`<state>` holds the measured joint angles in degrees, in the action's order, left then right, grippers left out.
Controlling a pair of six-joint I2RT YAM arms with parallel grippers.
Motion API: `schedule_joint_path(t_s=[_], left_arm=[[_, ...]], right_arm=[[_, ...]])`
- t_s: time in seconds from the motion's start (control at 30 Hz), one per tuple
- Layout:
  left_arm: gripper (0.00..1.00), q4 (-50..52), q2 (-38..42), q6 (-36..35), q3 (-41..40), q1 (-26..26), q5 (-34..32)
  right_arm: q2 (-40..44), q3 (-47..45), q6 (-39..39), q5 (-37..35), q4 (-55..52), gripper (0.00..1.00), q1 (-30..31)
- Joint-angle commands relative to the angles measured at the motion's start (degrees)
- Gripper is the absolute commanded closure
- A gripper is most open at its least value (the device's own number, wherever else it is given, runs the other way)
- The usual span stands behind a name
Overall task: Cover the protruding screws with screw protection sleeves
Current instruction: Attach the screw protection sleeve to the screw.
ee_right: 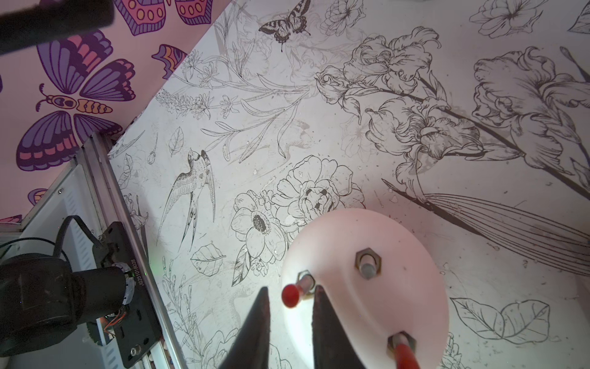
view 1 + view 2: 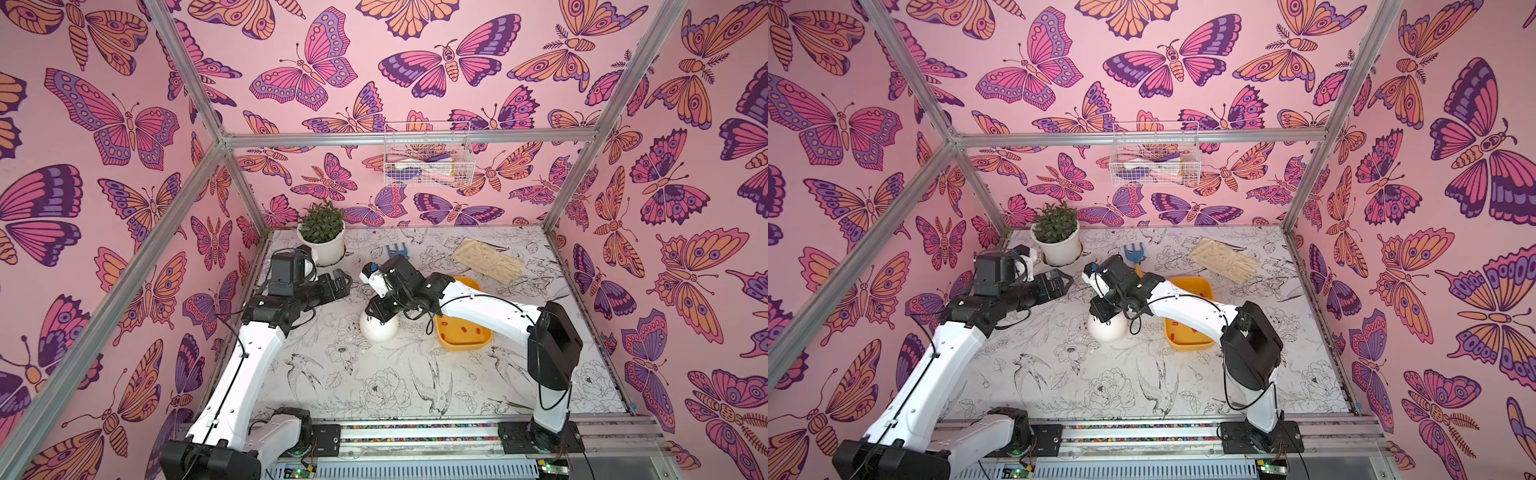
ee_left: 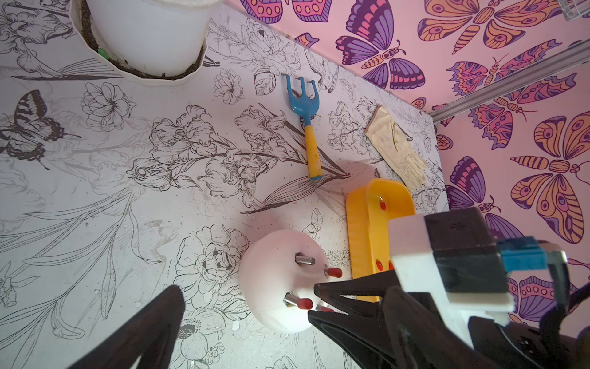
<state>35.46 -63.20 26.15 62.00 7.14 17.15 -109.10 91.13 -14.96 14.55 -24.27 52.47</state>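
Directly beneath the right fingers (image 1: 255, 332) sits the dome (image 1: 367, 306). The fingers stand narrowly parted with a capped screw (image 1: 305, 282) between their tips. Its sleeve (image 1: 291, 295) shows a slim gap on either side and touches neither finger. Past the tips, farther across the dome, one screw (image 1: 367, 268) stands bare in its hex nut. Another beside the fingers wears a red sleeve (image 1: 404, 353) close to the dome's rim. In the left wrist view a further red tip (image 3: 323, 308) shows partly behind the right fingers.

The left fingers (image 3: 150, 335) are spread wide and hold nothing. They are raised off the counter (image 2: 374, 374), off to the dome's side and apart from it.

Behind the right fingers, under the forearm, lies the tray (image 2: 461, 345) with loose sleeves (image 2: 463, 330). Its long edge is near the dome but not touching. Beyond both sets of fingers, toward the back wall, are a pot (image 2: 326, 249), a rake (image 3: 306, 127) and a glove (image 2: 488, 255). On the near side, a wide stretch of counter lies between the dome and the front rail (image 2: 415, 432).
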Motion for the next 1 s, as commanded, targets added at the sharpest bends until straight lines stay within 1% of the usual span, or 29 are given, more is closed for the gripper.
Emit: schedule_joint_path(t_s=[0.0,0.27,0.5,0.67,0.97], left_arm=[[0.0,0.4,0.7,-0.6,-0.4,-0.4,0.8],[0.0,0.4,0.7,-0.5,-0.5,-0.5,0.8],[0.0,0.3,0.8,-0.4,-0.5,-0.5,1.0],[0.0,0.3,0.7,-0.4,-0.5,-0.5,1.3],[0.0,0.3,0.6,-0.4,-0.5,-0.6,1.2]], right_arm=[[2.2,0.3,0.6,-0.6,-1.5,0.75,-0.3],[2.9,0.8,0.7,-0.2,-1.7,0.75,-0.3],[2.8,0.9,0.7,0.2,-2.0,0.87,-0.3],[2.2,1.6,0.9,0.8,-2.4,0.92,-0.3],[1.3,2.3,1.1,1.7,-2.2,0.95,-0.3]])
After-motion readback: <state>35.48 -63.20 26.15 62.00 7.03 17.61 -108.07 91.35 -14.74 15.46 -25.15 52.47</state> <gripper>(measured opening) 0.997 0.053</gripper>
